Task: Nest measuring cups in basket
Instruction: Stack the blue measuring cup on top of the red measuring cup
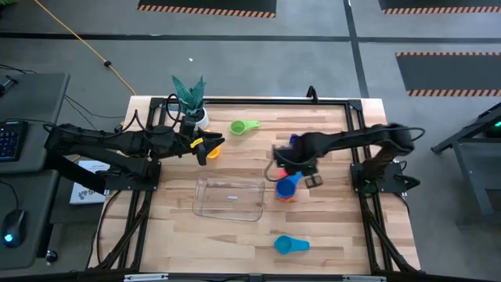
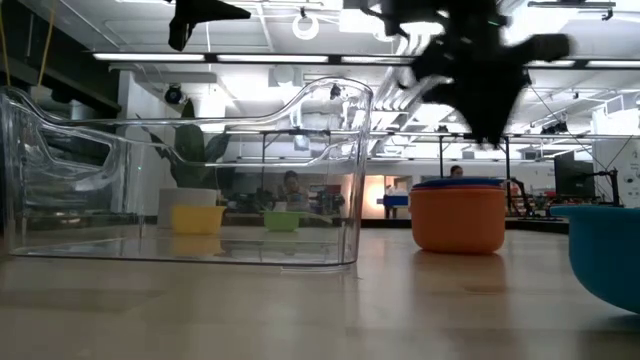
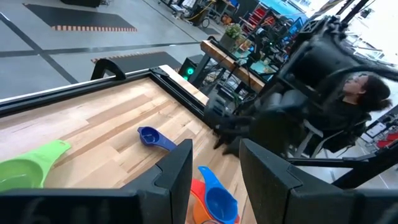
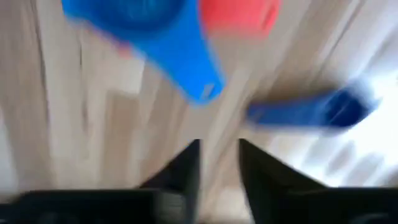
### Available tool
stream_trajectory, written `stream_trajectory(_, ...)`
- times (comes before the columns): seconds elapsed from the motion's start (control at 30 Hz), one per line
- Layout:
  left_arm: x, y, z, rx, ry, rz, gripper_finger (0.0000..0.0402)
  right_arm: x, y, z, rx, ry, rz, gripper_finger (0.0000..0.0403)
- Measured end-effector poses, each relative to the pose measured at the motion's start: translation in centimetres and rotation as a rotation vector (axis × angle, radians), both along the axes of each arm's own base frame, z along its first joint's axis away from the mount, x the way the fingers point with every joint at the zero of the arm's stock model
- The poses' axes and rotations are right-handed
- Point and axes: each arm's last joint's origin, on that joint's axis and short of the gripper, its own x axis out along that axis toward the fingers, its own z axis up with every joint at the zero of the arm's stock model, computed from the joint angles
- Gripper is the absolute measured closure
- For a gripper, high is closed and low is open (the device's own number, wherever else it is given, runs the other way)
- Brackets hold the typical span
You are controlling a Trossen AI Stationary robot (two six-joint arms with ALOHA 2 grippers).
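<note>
The clear basket [image 1: 201, 197] [image 2: 345, 200] stands on the wood table between both arms. Just to its right a blue measuring cup [image 1: 288, 185] [image 4: 155, 25] sits nested in an orange-red one [image 2: 458, 222] on the table. My right gripper [image 1: 288, 166] [image 4: 219, 149] hovers nearly closed above this stack and holds nothing. A dark blue cup [image 1: 296, 141] [image 3: 152, 137], a green cup [image 1: 244, 127] [image 3: 28, 168], a yellow cup [image 1: 210, 150] [image 2: 197, 218] and a light blue cup [image 1: 290, 245] lie apart on the table. My left gripper [image 1: 210, 145] [image 3: 216, 155] is open and empty, raised over the yellow cup.
A white pot with a green plant [image 1: 190, 106] stands at the far edge behind the left gripper. Black frame rails run along the table's edges [image 1: 258, 100]. Bare wood lies near the table's near edge, left of the light blue cup. A person [image 3: 364, 93] sits beyond the table.
</note>
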Motion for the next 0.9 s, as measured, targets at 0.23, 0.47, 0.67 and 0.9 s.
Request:
stream_trajectory(0.23,0.0,0.0,0.0,0.000,0.000,0.000,0.0279,-7.1,1.0,-3.5,0.181,-0.151,-0.467,0.0390)
stream_trajectory(0.47,0.0,0.0,0.0,0.001,0.000,0.001,0.0279,-6.2,1.2,-6.5,0.360,-0.406,-0.828,0.0401)
stream_trajectory(0.67,0.0,0.0,0.0,0.008,0.002,0.000,0.0279,-4.2,0.0,-7.7,0.256,-0.413,-0.831,0.0402)
stream_trajectory(0.9,0.0,0.0,0.0,0.008,0.003,0.000,0.0279,-0.8,-0.9,-7.9,0.223,-0.385,-0.725,0.0403)
